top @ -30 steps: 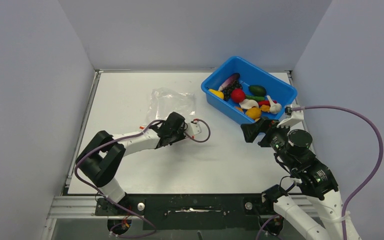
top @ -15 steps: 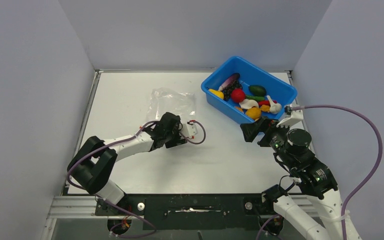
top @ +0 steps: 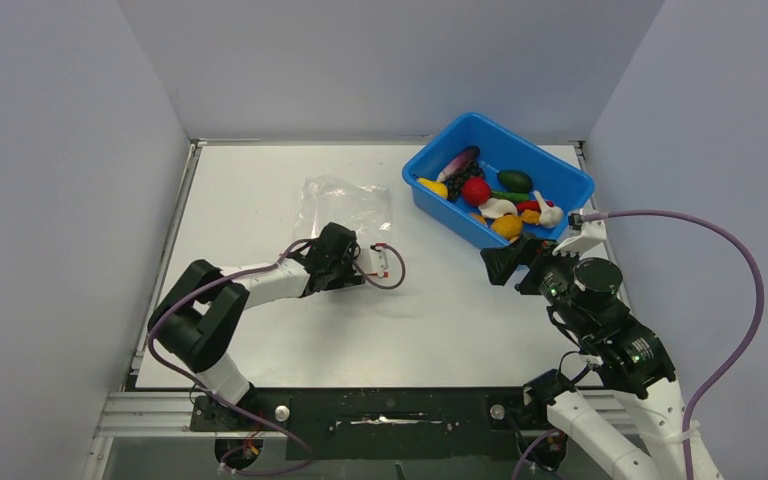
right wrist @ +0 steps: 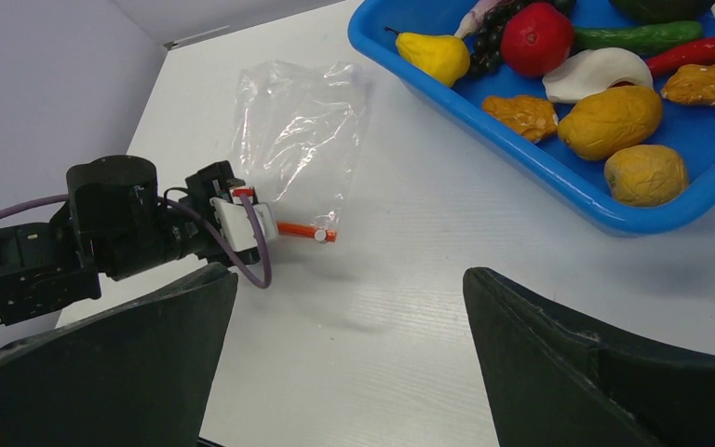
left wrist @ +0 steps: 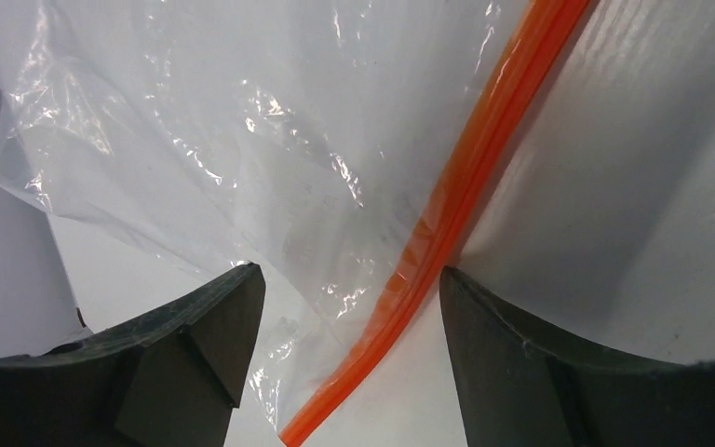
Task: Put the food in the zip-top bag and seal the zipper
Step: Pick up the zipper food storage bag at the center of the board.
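Left wrist view looks down between the two dark fingers of the left hand (left wrist: pixel 349 275). They are wide apart and hold nothing. Under the gap lies the zip-top bag (left wrist: pixel 242 140), clear and crinkly, flat on the white table (top: pixel 440 320). The zipper (left wrist: pixel 456 214) is a thin orange strip. It runs on a slant through the gap, closer to the right finger, and one end of it stops low in the picture. I cannot tell if the fingers touch the bag, or if the zipper is pressed shut.

From the top, the left arm lies low across the table and its hand is at the near edge of the bag. The bag is in the middle of the table, just to the left of the blue tub (right wrist: pixel 484 116) and apart from it.

The right hand (right wrist: pixel 344 279) is wide open too, with nothing in it. It hangs over the table by the near side of the tub.

All the food (top: pixel 490 195) sits in the tub. I can see a red ball (right wrist: pixel 537 39), a yellow pear (right wrist: pixel 438 56), dark grapes (right wrist: pixel 489 37), a green piece (right wrist: pixel 652 37), a white piece (right wrist: pixel 596 70) and two bumpy orange-yellow lumps (right wrist: pixel 610 121).
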Motion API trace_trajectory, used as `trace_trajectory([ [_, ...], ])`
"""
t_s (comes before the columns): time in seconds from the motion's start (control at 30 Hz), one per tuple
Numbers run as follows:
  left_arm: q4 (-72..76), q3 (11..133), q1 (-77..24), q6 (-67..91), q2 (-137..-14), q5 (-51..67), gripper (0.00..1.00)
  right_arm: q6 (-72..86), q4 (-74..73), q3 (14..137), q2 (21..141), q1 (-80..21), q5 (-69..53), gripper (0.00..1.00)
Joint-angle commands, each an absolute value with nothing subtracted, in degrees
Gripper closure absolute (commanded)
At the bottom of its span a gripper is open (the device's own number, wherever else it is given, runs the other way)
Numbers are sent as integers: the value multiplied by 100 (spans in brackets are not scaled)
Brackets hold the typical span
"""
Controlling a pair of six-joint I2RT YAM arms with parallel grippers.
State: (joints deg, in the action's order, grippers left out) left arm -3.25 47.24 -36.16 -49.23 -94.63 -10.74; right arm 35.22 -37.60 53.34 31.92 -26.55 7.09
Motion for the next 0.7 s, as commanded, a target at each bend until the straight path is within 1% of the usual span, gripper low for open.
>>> trace_trajectory([
  [0.0,-28,4788,-3574,-5092,-9772,-1080,36,3524,-3602,5517,3184,-2602,835,2],
  [0.03,-5,4817,-3583,-5046,-9795,-1030,43,3524,-3609,5519,3190,-2602,835,2],
  [0.1,80,4836,-3654,-4925,-9753,-910,67,3524,-3629,5513,3190,-2602,835,2],
  [0.13,170,4801,-3714,-4888,-9708,-892,75,3532,-3632,5507,3184,-2599,836,2],
  [0.27,262,4722,-3805,-4681,-9458,-854,97,3591,-3665,5431,3144,-2605,836,2],
  [0.3,245,4721,-3813,-4608,-9388,-851,100,3618,-3658,5405,3132,-2608,823,2],
  [0.53,182,4847,-3865,-3614,-8669,-596,100,3810,-3495,5186,3051,-2614,614,2],
  [0.67,182,4961,-3884,-2970,-8338,-498,100,4028,-3290,4994,3032,-2606,395,0],
])
